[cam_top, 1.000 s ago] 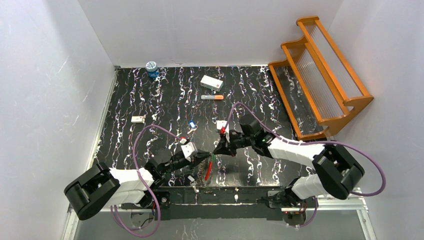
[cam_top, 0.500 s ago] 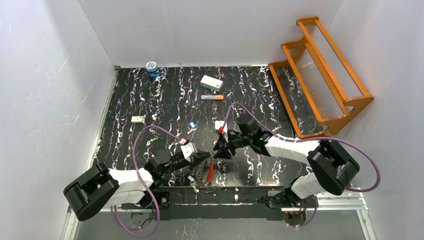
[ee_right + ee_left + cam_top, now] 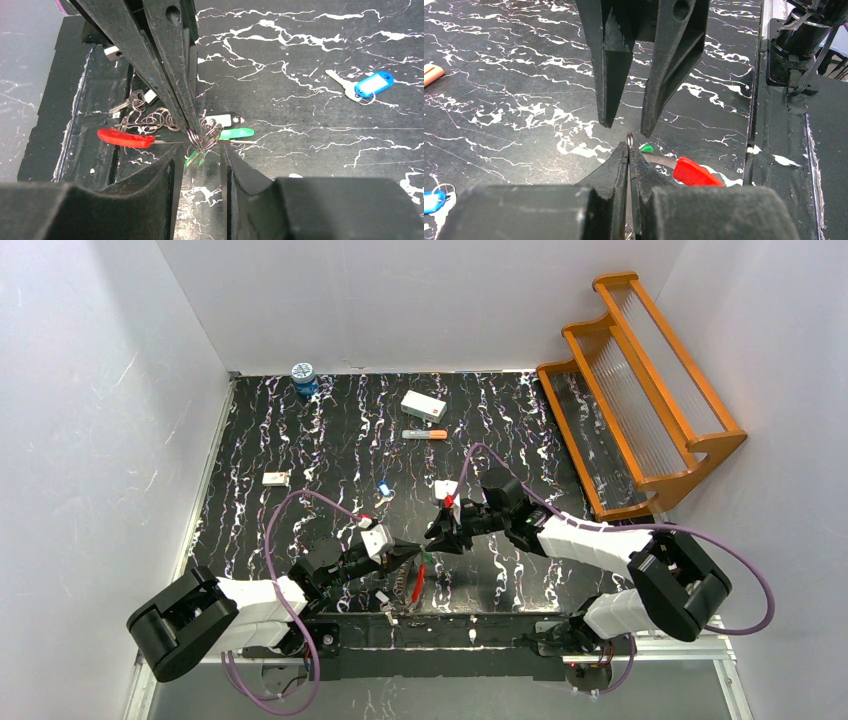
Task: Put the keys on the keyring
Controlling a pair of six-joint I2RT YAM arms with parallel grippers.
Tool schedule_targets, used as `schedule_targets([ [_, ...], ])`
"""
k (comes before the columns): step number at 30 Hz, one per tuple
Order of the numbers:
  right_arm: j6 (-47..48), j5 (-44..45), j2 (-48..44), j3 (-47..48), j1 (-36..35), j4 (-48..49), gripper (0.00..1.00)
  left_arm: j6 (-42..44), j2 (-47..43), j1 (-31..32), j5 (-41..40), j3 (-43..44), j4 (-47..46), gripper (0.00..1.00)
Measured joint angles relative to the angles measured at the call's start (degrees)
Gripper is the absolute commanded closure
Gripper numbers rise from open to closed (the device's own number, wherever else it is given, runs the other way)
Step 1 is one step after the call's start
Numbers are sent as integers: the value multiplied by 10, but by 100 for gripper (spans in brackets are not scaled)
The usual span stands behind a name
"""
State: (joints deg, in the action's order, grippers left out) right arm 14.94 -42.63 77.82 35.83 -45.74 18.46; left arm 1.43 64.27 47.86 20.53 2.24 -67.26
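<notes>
The keyring (image 3: pixel 202 137) is a bunch of thin wire loops with a red part (image 3: pixel 125 137) and green pieces (image 3: pixel 235 133) hanging from it. My left gripper (image 3: pixel 629 150) is shut on its wire, which pokes out just above the fingertips (image 3: pixel 629 138). My right gripper (image 3: pixel 200 157) faces it, open, with a small green key head (image 3: pixel 195 157) hanging between its fingers, neither of which grips it. From above, both grippers (image 3: pixel 405 555) (image 3: pixel 437 537) meet near the table's front centre. A blue-headed key (image 3: pixel 372 84) lies apart on the table (image 3: pixel 384 488).
An orange-tipped marker (image 3: pixel 425 434) and a white box (image 3: pixel 424 404) lie further back. A blue-lidded jar (image 3: pixel 303 375) stands at the back left. An orange wooden rack (image 3: pixel 640 390) fills the right side. A small white piece (image 3: pixel 275 478) lies at the left. More keys (image 3: pixel 395 615) sit by the front edge.
My right gripper has gone from shut to open and shifted slightly beside the ring. The left gripper has stayed shut on the keyring in nearly the same place.
</notes>
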Motion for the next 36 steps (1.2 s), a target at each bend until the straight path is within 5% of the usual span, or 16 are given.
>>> schedule_targets([
  [10, -2, -15, 32, 0, 0, 14, 74, 0, -4, 0, 1, 0, 0, 100],
  [17, -2, -25, 34, 0, 0, 21, 99, 0, -4, 0, 2, 0, -2, 100],
  [21, -1, -27, 34, 0, 0, 22, 99, 1, -5, 0, -1, 0, -2, 100],
  [28, 16, -15, 34, 17, 0, -21, 99, 14, -17, 0, -11, 0, 0, 74],
  [36, 62, 38, 36, 68, 0, -160, 99, 44, -43, 0, -22, 1, 39, 67],
])
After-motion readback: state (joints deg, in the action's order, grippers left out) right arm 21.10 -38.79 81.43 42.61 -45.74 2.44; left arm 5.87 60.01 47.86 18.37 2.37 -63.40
